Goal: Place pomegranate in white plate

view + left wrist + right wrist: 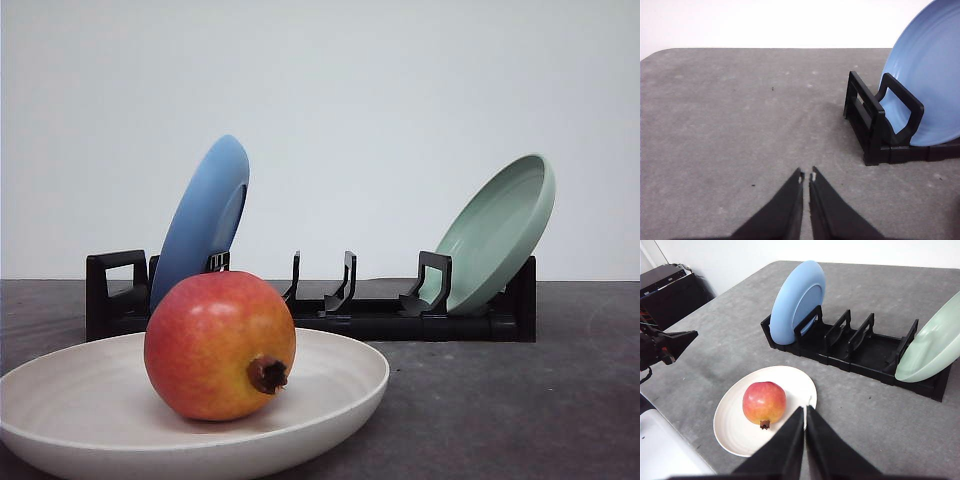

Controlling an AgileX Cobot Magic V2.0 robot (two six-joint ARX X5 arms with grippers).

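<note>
Resting on the white plate (735,432), the pomegranate (764,403) lies apart from the right gripper (805,411), whose fingers are clenched together on nothing. Over bare table (740,125) near the black rack (880,127), the left gripper (806,176) is likewise clenched and empty-handed.

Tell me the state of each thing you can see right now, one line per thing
pomegranate: resting in the white plate, crown stub facing sideways.
white plate: flat on the table, holding the fruit.
blue plate: upright in the rack.
pale green plate: leaning in the rack's end.
black rack: middle slots free.
left claw: shut, empty.
right claw: shut, empty.
</note>
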